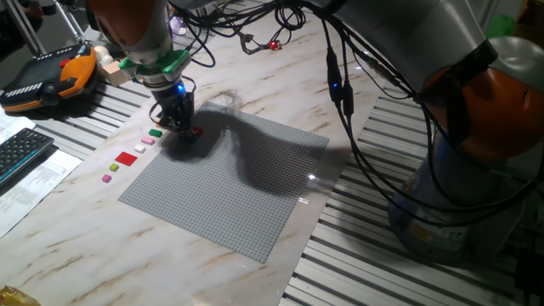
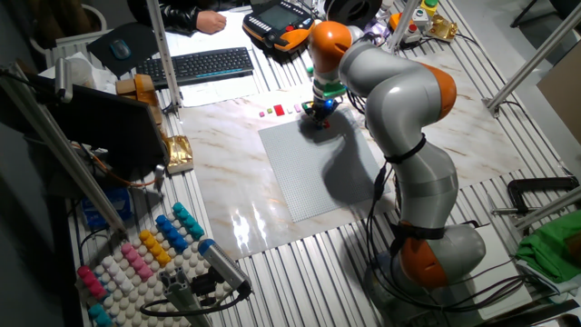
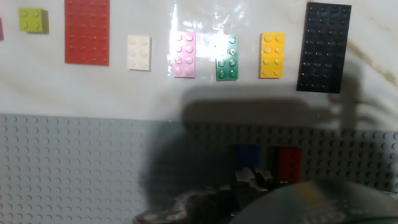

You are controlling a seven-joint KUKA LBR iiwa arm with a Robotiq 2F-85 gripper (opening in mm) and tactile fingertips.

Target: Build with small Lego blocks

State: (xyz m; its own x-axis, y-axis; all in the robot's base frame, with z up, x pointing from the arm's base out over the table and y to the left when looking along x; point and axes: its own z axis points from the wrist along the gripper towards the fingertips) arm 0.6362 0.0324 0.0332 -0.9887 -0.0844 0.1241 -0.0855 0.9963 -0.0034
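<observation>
Small Lego blocks lie in a row on the marble beside the grey baseplate (image 3: 74, 168): a lime one (image 3: 32, 20), a big red plate (image 3: 87, 31), white (image 3: 138, 52), pink (image 3: 184, 53), green (image 3: 227, 58), yellow (image 3: 272, 56) and a long black plate (image 3: 323, 46). On the baseplate's edge nearest the row sit a blue brick (image 3: 247, 153) and a red brick (image 3: 290, 163), with a dark piece between them. My gripper (image 3: 255, 177) hangs low right over these bricks (image 1: 197, 132). Its fingertips are close together and blurred, so any grasp is hidden.
A teach pendant (image 1: 51, 76) and a keyboard (image 1: 21, 153) lie past the left edge of the marble top. Cables (image 1: 340, 93) hang over the baseplate's far side. A tray of coloured pegs (image 2: 136, 259) stands at the table's other end.
</observation>
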